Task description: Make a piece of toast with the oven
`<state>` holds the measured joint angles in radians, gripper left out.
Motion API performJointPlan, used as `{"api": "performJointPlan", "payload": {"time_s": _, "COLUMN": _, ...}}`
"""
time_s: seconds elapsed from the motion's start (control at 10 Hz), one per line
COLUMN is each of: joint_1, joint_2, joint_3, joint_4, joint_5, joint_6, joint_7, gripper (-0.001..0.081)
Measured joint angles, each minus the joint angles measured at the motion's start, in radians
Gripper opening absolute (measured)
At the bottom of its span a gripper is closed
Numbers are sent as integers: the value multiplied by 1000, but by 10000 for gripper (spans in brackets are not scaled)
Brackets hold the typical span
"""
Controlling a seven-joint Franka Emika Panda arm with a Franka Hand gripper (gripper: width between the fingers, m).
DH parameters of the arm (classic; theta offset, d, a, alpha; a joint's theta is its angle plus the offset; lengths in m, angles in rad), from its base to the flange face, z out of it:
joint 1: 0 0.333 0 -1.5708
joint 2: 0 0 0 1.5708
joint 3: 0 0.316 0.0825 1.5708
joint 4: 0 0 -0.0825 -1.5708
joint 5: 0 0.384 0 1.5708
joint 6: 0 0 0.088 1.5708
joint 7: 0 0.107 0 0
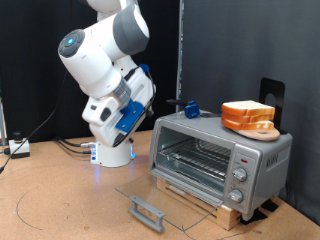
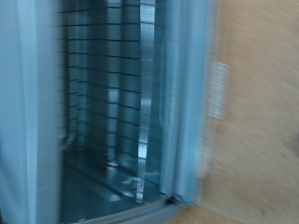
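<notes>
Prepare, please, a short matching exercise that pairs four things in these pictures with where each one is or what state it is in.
Things:
1. oven
2. pile of bread slices
3. door handle
4. blue object

Places or states:
a. on the oven's top, towards the exterior view's right
b. lying low in front of the oven
c. door open, wire rack bare
d. on the oven's top, towards the exterior view's left

Pairs: 1-c, 2-a, 3-b, 4-d
</notes>
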<state>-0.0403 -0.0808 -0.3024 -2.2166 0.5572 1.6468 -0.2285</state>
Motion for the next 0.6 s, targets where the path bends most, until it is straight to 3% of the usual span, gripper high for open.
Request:
{"api": "performJointPlan", "payload": {"time_s": 0.2, "joint_1": 10, "joint_2": -49, "joint_3": 6, "joint_4": -4, "joint_5": 14, "joint_6": -71, "joint_7": -176, "gripper": 807}}
{"api": "performJointPlan", "payload": {"time_s": 0.4, "joint_1": 22, "joint_2": -123, "joint_3": 35, "joint_4": -37, "joint_5": -13, "joint_6": -20, "joint_7": -335, "gripper": 807}}
{"api": "performJointPlan", "payload": {"time_s": 0.5, "joint_1": 26, "joint_2": -178, "joint_3": 51, "joint_4": -80, "joint_5": -40, "joint_6": 28, "joint_7": -382, "gripper": 807}}
{"api": "performJointPlan", "payload": {"time_s": 0.6, "joint_1": 24, "joint_2": -174, "joint_3": 49, "joint_4": -79, "joint_5": -31, "joint_6": 12, "joint_7": -353, "gripper": 807}}
